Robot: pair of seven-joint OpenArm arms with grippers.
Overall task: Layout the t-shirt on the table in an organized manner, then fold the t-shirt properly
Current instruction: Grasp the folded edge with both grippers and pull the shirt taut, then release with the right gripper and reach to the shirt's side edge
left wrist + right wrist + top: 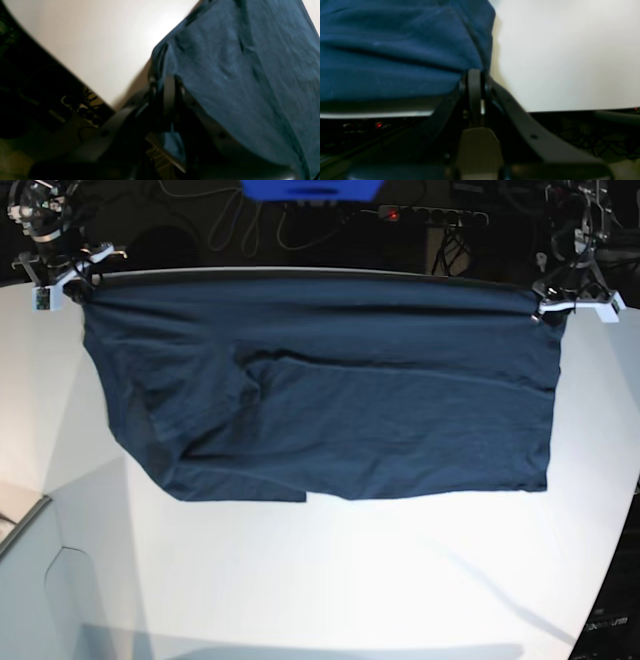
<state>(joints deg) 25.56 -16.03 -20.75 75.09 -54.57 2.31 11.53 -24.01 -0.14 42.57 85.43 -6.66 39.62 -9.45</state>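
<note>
One t-shirt (pixel 330 390) lies spread across the far half of the one white table (pixel 330 580), its top edge along the rim at twelve o'clock. Two grippers (one per corner) are clamped tight on it: the left gripper (pixel 545 308) at two o'clock, the right gripper (pixel 75 280) at ten o'clock.

A big white surface (pixel 330 580) is seen, with a curved edge. A dark blue t-shirt (pixel 330 395) is spread out on it, at its far edge. A pale grey box corner (pixel 20 520) is seen left of the t-shirt.
</note>
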